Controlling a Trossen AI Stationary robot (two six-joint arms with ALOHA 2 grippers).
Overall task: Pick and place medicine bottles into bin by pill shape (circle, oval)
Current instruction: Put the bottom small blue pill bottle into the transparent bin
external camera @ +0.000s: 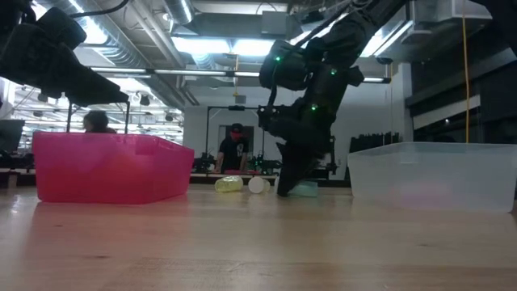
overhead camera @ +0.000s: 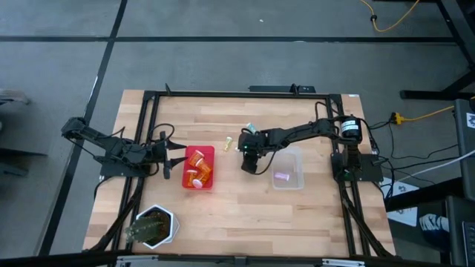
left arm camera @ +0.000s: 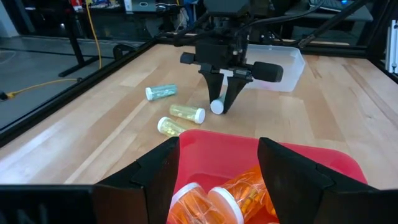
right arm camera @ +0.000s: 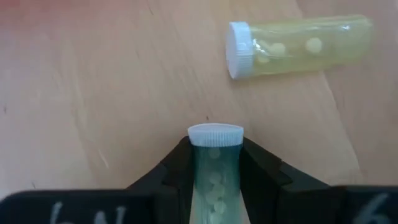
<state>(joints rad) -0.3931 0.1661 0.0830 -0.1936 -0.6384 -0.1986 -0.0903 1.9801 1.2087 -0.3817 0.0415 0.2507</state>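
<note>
Medicine bottles were spread over three places on the wooden table (overhead camera: pixel 237 215). The right gripper (right arm camera: pixel 214 171) was lowered to the tabletop between the two bins, its fingers pinched on a pale green vial (right arm camera: pixel 213 168) with a white cap, which lay between the pads. Just beside it lay a yellow-green vial (right arm camera: pixel 298 45), white-capped and on its side, with small round pills showing through its wall. In the left wrist view another yellow-green vial (left arm camera: pixel 171 126) lay near the red bin (overhead camera: pixel 199 167) and a teal vial (left arm camera: pixel 161 92) lay a little farther off, both on their sides. The red bin held several orange bottles (overhead camera: pixel 197 159) with white caps. The clear bin (overhead camera: pixel 288 167), on the other side of the right gripper, held one pink vial (overhead camera: pixel 281 177). The left gripper (left arm camera: pixel 217 168) hovered at the red bin's edge with its fingers spread wide apart and nothing between them. A white hexagonal pot (overhead camera: pixel 154 226) with dark contents stood near the table's front left corner. In the low view, people (external camera: pixel 235 149) showed in the room beyond the table.
</note>
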